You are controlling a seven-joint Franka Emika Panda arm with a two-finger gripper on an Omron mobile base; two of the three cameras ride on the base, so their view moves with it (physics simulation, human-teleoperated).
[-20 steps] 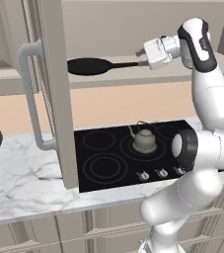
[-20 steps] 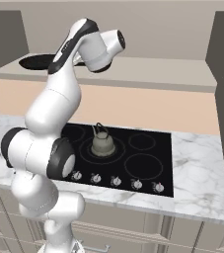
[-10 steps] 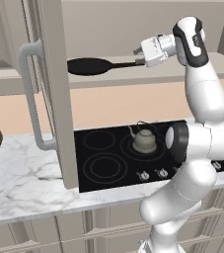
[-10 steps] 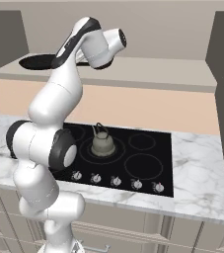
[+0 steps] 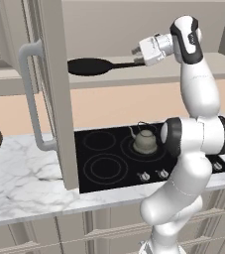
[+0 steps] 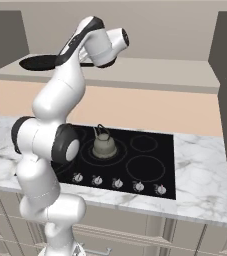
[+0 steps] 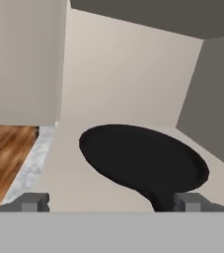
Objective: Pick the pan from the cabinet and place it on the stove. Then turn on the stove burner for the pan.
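I have the end effector up at shelf height inside the open cabinet, its jaws spread wide and empty. The pan lies flat on the cabinet's shelf, directly ahead of the fingers. Its long axis runs straight toward me: the handle points back at the hand and comes in close beside one fingertip rather than centred between the two, so I judge a small sideways shift is needed before closing. From the left base view the pan's bowl sits toward the open door's side of the shelf, with the handle reaching toward the wrist.

Below, the stove is set into a marbled surface, knobs along its front edge. A kettle occupies the centre burner; the front rings look free.
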